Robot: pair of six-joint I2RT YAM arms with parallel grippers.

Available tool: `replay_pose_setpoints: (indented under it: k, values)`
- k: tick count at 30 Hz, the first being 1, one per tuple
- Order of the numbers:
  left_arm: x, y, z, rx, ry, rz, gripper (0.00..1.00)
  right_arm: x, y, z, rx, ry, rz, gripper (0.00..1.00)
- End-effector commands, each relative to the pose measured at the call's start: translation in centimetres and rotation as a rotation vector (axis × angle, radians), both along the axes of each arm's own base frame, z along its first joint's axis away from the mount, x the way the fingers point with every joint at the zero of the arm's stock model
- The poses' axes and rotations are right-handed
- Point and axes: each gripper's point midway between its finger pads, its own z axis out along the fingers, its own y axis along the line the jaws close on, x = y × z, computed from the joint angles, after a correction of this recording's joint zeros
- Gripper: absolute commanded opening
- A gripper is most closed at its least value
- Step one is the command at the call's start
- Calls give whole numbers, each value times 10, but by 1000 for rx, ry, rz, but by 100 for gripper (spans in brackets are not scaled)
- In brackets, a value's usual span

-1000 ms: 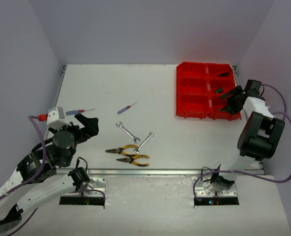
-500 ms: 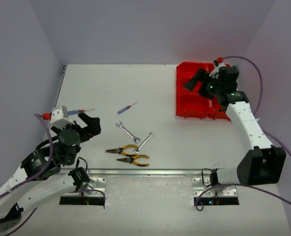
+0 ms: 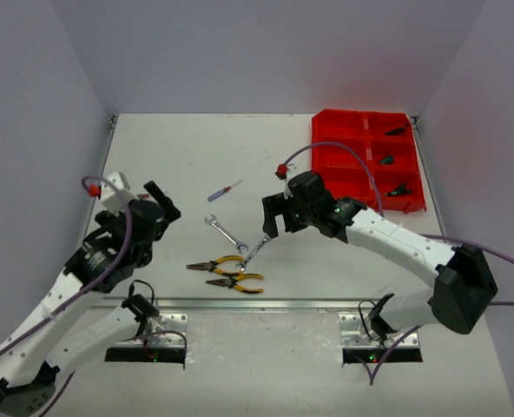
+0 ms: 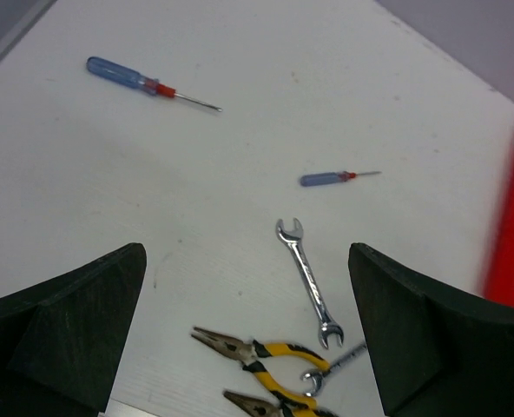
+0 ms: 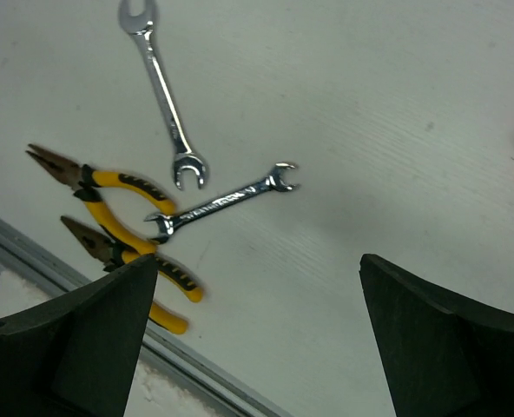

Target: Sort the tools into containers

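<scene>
The containers are a red tray (image 3: 339,165) at the far right, with three green-handled screwdrivers (image 3: 385,160) in its right column. On the table lie two silver wrenches (image 3: 225,233) (image 5: 222,201), two yellow-handled pliers (image 3: 215,265) (image 5: 109,187) and a small blue screwdriver (image 3: 224,190). A larger blue screwdriver (image 4: 144,80) shows only in the left wrist view. My right gripper (image 3: 273,217) (image 5: 259,265) hovers open and empty just right of the wrenches. My left gripper (image 3: 163,204) (image 4: 247,261) is open and empty, left of the tools.
A metal rail (image 5: 57,265) runs along the table's near edge just below the pliers. The red tray's side (image 4: 513,252) shows at the right edge of the left wrist view. Grey walls enclose the table.
My right arm has swung from the red tray across to the table's middle, beside the wrenches. My left arm has shifted only slightly, now covering the larger blue screwdriver from above.
</scene>
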Motion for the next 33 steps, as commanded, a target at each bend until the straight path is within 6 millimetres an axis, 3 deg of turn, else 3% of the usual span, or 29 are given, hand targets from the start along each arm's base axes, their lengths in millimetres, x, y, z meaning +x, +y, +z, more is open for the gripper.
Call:
replay_pose_setpoints:
  k: [1,3,6,7,9,11,14,15,16,22,33]
  values:
    - [57,-11,-41,-81,200,32,100,9,-26,33,19,-115,-135,99]
    - [69,-6,-37,-174,172,105,100,1,-27,36,41,-94,-126,99]
    - [93,22,-40,-340,132,279,100,-14,-34,39,69,-97,-104,99]
    - [109,46,-44,-381,135,390,100,-19,-38,46,91,-117,-102,99]
    - [128,70,-53,-434,149,489,100,-27,-42,49,111,-127,-93,99]
    - [160,103,-75,-525,202,592,100,-44,-47,52,158,-135,-59,99]
    - [180,144,-120,-537,301,711,100,-67,-47,50,226,-112,-2,99]
    - [189,153,-124,-545,313,723,100,-78,-48,45,245,-94,21,99]
    - [189,157,-139,-553,362,743,100,-83,-49,50,280,-109,26,99]
    - [189,168,-161,-534,429,821,97,-93,-60,57,333,-186,34,99]
    - [182,162,-211,-544,507,814,78,-93,-60,39,284,-156,49,99]
